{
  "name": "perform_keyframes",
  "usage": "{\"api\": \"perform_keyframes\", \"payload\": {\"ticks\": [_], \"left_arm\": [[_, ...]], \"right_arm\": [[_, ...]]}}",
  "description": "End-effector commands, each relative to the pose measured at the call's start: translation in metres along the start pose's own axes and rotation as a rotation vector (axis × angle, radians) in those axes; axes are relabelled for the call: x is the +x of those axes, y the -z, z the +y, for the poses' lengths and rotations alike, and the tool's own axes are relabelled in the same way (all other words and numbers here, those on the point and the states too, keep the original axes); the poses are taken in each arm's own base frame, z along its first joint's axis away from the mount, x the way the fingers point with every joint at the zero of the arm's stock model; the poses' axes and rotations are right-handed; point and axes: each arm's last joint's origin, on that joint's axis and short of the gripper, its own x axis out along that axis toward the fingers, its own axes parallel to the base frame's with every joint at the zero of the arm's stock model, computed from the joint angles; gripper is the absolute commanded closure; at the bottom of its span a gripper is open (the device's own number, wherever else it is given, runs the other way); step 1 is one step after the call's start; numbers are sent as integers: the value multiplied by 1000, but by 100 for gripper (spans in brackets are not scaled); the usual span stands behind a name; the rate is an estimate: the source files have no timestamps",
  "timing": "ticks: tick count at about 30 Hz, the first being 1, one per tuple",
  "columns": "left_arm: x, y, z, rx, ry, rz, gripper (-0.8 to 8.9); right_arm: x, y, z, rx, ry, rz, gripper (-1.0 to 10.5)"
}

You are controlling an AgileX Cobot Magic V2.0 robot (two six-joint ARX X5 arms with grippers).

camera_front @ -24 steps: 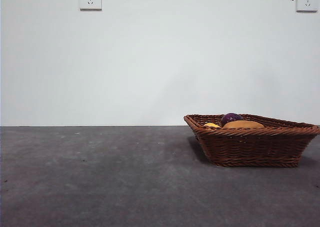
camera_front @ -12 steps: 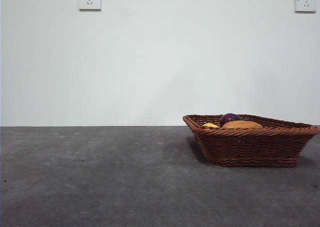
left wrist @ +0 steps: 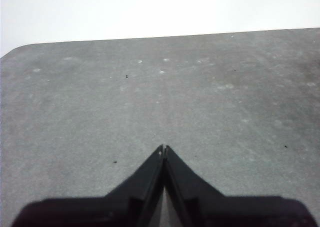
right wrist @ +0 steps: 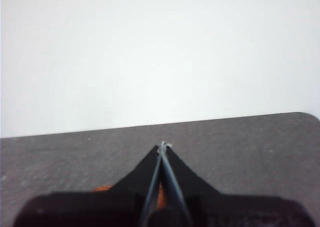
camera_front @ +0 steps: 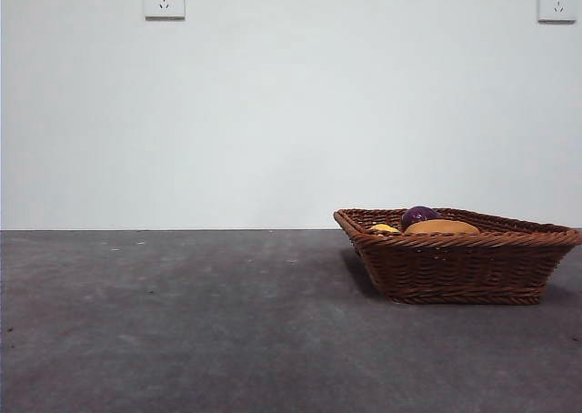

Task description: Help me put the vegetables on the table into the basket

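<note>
The basket [camera_front: 459, 255] sat on the table [camera_front: 182, 322], at its right side in the front view. Inside it lay the potato [camera_front: 443, 226], the purple ball [camera_front: 419, 215] behind it, and the yellow piece [camera_front: 384, 227] beside them. The left gripper [left wrist: 163, 148] hung clenched over bare table. The right gripper [right wrist: 163, 145] was likewise clenched, empty.

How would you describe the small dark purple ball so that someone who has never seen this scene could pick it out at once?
Find the brown wicker basket at the right of the grey table. Three vegetables peek above its rim; the purple ball sits between the yellow-orange piece and the tan potato. It alone is dark, round and rises highest.
</note>
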Motion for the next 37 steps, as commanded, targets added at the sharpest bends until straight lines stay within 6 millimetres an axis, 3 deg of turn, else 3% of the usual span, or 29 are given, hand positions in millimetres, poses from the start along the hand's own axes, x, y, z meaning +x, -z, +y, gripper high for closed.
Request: {"api": "perform_keyframes", "payload": {"ticks": [1, 4, 8, 13, 17, 26, 37], "left_arm": [[1, 2, 0, 7, 2, 0, 816], [1, 2, 0, 8, 1, 0, 816], [1, 2, 0, 7, 2, 0, 816], [1, 2, 0, 7, 1, 0, 816], [1, 2, 0, 7, 2, 0, 816], [1, 2, 0, 7, 2, 0, 816], [1, 2, 0, 8, 2, 0, 816]], "right_arm": [[-19, 43, -3, 6, 10, 30, 946], [-39, 81, -5, -11, 8, 11, 946], [-52, 135, -9, -104, 6, -36, 946], [-57, 192, -15, -226, 50, -30, 946], [-57, 224, -18, -263, 50, -20, 946], [-51, 258, -22, -260, 47, 24, 946], [-49, 270, -23, -258, 45, 64, 946]]}}
